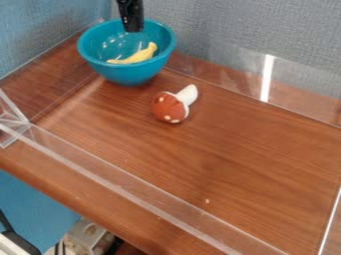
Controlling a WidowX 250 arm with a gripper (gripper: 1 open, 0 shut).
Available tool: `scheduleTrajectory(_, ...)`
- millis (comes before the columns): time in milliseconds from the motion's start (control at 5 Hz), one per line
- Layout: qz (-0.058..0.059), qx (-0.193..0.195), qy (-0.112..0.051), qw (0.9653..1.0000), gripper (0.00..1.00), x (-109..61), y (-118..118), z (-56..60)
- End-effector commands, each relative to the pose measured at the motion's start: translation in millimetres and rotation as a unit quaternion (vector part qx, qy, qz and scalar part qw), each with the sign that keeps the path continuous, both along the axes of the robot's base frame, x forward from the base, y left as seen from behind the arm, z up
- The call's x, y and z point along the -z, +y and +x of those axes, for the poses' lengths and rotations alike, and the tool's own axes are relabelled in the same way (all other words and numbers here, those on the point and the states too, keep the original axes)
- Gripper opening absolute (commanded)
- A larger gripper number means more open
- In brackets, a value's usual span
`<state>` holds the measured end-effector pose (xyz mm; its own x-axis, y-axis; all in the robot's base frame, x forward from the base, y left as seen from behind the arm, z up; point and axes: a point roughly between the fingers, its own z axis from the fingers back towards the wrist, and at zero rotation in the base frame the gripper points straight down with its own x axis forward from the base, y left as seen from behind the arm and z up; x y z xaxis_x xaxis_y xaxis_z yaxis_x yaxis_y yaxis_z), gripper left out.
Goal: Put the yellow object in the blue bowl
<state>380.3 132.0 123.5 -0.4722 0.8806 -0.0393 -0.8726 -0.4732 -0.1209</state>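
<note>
Pincer (130, 27) shut, empty, above bowl (100, 60) rim at upper left, banana (139, 54) lying inside bowl, mushroom (173, 104) on desk (200, 159) right of bowl.

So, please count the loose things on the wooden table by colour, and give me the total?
Teal-blue: 1, the round glossy plastic bowl
Yellow: 1, the small curved banana-like toy, lying inside that bowl
Red and white: 1, the red-capped white-stemmed mushroom, beside the bowl
Total: 3
</note>
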Motion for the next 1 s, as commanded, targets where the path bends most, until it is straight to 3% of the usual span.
scheduleTrajectory(0, 0.006, -0.008, -0.024, 0.9997, 0.00, -12.0, -3, -3.6)
scheduleTrajectory(200, 0.004, 0.011, -0.025, 0.9996, 0.00, -20.6, -8, -15.4)
scheduleTrajectory(400, -0.002, 0.028, -0.025, 0.9993, 0.00, -34.6, -12, -20.0)
scheduleTrajectory(800, -0.010, 0.074, -0.024, 0.9969, 0.00, -33.2, -2, -23.9)
